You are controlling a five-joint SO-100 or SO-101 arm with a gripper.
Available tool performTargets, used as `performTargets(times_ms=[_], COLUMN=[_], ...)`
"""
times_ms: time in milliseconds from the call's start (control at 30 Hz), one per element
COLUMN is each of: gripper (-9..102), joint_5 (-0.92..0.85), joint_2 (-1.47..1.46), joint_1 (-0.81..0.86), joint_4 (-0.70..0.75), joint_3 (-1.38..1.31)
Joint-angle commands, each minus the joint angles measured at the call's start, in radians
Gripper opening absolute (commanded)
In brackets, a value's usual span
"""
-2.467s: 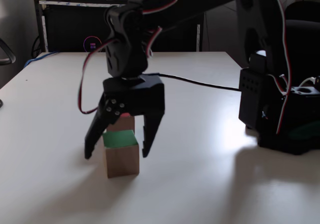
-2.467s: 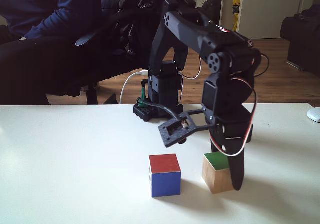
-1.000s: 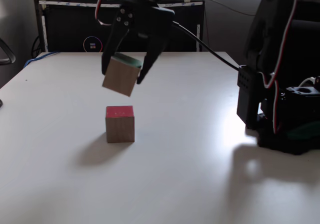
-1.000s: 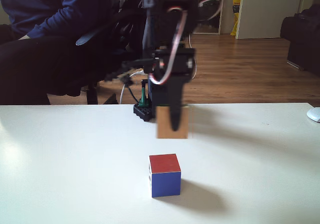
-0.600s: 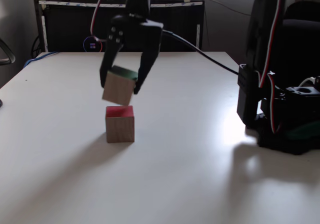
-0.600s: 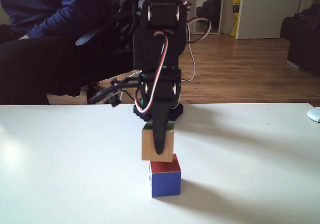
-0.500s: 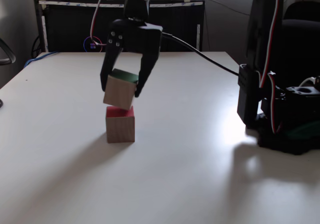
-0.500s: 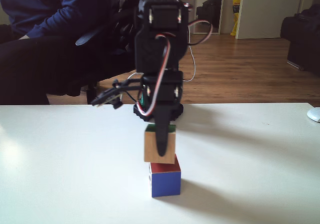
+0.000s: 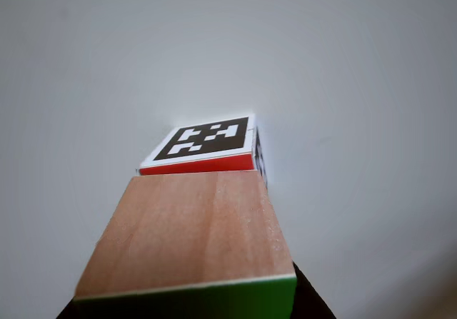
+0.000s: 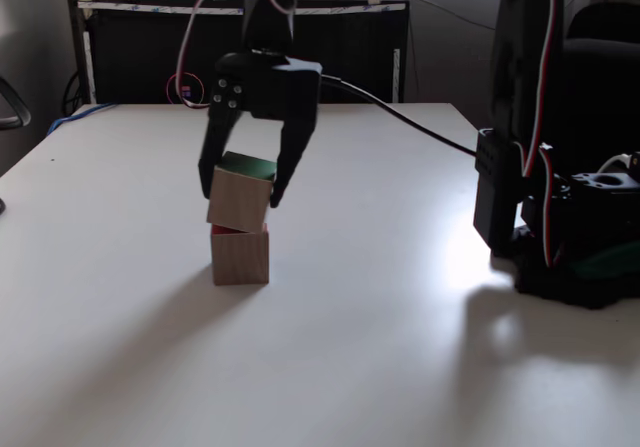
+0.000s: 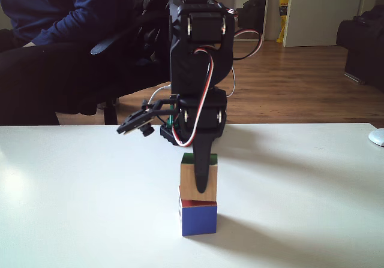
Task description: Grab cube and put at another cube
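The small wood cube with a green top face is slightly tilted between the fingers of my gripper, which is opening. Its underside meets the red top of the marker cube on the white table. In another fixed view one black finger crosses the front of the wood cube, which sits right above the other cube's blue face. The other view shows the wood cube close up, with the marker cube's black-and-white pattern just beyond it.
The arm's black base and its cable stand at the table's right in a fixed view, with a dark cabinet behind. A seated person is behind the table, and a white object lies at its right edge.
My gripper has come down with the wood cube from mid-air until the cube meets the top of the marker cube. The marker cube has stayed put.
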Motion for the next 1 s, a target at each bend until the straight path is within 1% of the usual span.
performTargets(times_ms=[0, 267, 367, 467, 567, 633, 767, 833, 900, 967], gripper=[35, 41, 43, 44, 44, 44, 40, 38, 34, 26], joint_5=[-0.008, -0.003, -0.002, -0.003, -0.003, -0.005, -0.035, -0.063, -0.095, -0.137], joint_2=[-0.009, -0.011, 0.002, 0.094, 0.285, 0.495, 0.962, 1.131, 1.279, 1.425], joint_1=[-0.003, -0.002, -0.005, -0.015, -0.054, -0.089, -0.132, -0.112, -0.072, -0.025], joint_4=[0.005, 0.025, 0.071, 0.123, 0.207, 0.247, 0.247, 0.204, 0.120, -0.003], joint_3=[-0.041, -0.058, -0.094, -0.104, -0.084, -0.046, 0.044, 0.121, 0.273, 0.485])
